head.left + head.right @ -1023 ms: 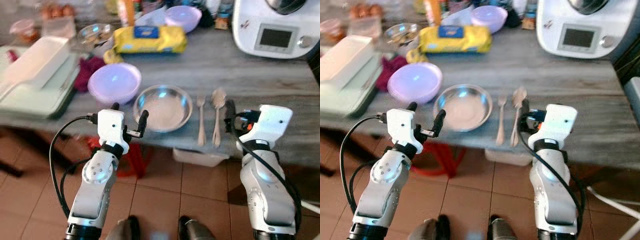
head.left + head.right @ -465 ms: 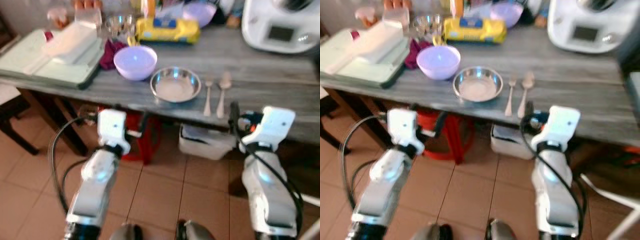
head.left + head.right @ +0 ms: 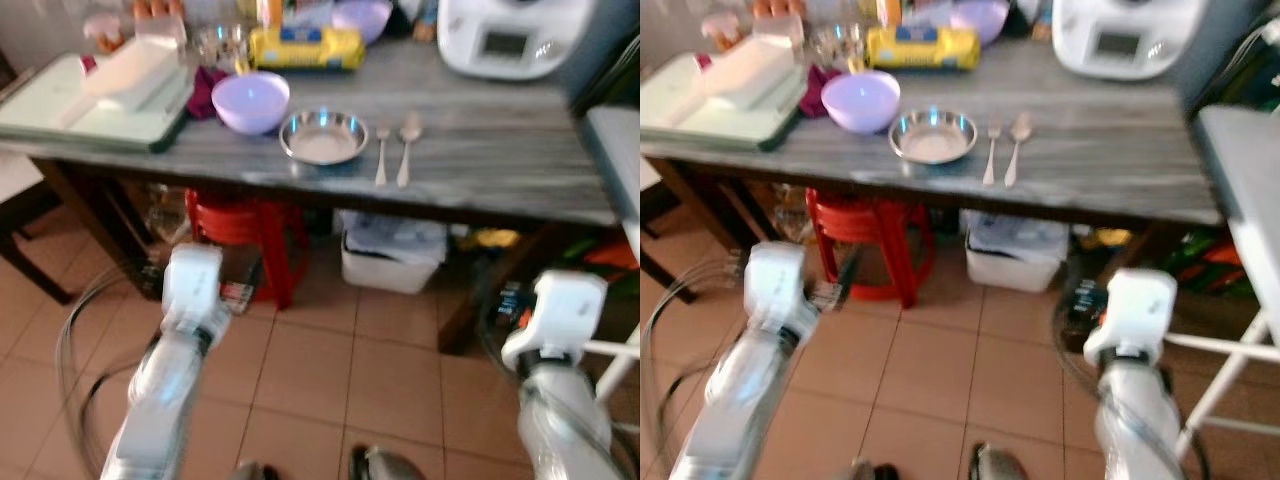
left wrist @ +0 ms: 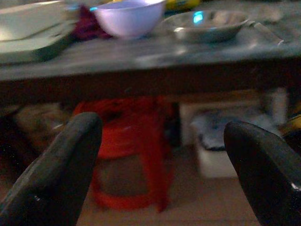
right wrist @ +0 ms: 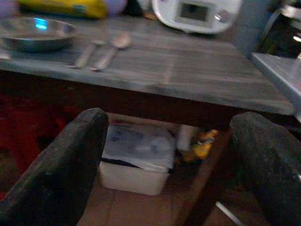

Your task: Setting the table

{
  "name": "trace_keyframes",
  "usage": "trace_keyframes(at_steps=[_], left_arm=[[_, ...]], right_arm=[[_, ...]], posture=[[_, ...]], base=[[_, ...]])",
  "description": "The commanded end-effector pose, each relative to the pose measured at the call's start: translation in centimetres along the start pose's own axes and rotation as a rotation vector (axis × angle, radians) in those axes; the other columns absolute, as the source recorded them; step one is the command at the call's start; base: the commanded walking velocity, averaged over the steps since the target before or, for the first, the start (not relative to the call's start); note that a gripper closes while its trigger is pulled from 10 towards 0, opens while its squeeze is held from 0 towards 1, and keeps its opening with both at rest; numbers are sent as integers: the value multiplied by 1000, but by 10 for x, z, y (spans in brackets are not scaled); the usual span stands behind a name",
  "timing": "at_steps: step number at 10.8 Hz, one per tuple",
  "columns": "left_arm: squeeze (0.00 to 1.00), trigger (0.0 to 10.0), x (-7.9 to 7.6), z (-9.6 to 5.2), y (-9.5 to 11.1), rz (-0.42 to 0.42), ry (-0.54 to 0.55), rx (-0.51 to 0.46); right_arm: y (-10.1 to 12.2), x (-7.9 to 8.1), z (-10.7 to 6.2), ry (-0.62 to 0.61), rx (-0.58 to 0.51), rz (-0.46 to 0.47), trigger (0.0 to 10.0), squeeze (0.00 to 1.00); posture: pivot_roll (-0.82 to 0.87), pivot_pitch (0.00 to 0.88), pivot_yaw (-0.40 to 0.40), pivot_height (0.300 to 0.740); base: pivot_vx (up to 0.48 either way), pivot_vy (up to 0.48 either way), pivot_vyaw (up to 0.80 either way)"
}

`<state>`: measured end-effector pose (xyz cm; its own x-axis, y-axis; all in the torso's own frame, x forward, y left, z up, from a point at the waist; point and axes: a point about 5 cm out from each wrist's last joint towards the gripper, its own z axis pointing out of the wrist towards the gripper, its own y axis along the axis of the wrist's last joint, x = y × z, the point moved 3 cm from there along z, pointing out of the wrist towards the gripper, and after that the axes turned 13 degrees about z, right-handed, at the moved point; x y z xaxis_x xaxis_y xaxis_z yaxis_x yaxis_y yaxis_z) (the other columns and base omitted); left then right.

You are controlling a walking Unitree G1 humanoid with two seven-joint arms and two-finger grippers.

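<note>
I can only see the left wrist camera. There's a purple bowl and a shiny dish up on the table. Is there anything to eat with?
Observer: Yes, a fork and a spoon lie side by side, right of the dish.
Operator: What's behind the bowl?
Observer: Behind the bowl lies a yellow packet.
Operator: Is my other end effector holding something?
Observer: No, the right end effector is open, holding nothing, and sits higher than the table.

lilac bowl (image 3: pixel 251 101), silver dish (image 3: pixel 323 137), grey streaked table (image 3: pixel 500 160), red stool (image 3: pixel 245 225)
</note>
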<state>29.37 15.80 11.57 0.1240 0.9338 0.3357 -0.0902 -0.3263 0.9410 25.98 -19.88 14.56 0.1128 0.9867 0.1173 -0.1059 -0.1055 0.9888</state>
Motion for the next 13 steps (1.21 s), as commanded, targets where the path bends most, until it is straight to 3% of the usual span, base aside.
trace_keyframes(at_steps=[1,4,6,8,13], left_arm=[[0,10000,1,-3,4,25,3,-25],[0,10000,4,-1,4,24,12,-30],[0,10000,-3,2,11,8,-8,-58],[0,10000,-8,8,24,0,-28,-117],[0,10000,-15,9,32,-13,-93,-165]], right_arm=[[6,-2,-5,17,-21,-20,10000,0],[4,4,-15,32,-24,-31,10000,0],[10,10,-10,27,-53,-20,10000,0],[11,12,-5,27,-61,-25,10000,0],[10,22,5,72,-69,-32,10000,0]], posture=[[-144,165,24,740],[-153,165,30,740],[-159,165,31,740],[-160,158,28,740],[-142,154,28,740]], base=[[0,0,0],[0,0,0],[0,0,0],[0,0,-644],[0,0,-595]])
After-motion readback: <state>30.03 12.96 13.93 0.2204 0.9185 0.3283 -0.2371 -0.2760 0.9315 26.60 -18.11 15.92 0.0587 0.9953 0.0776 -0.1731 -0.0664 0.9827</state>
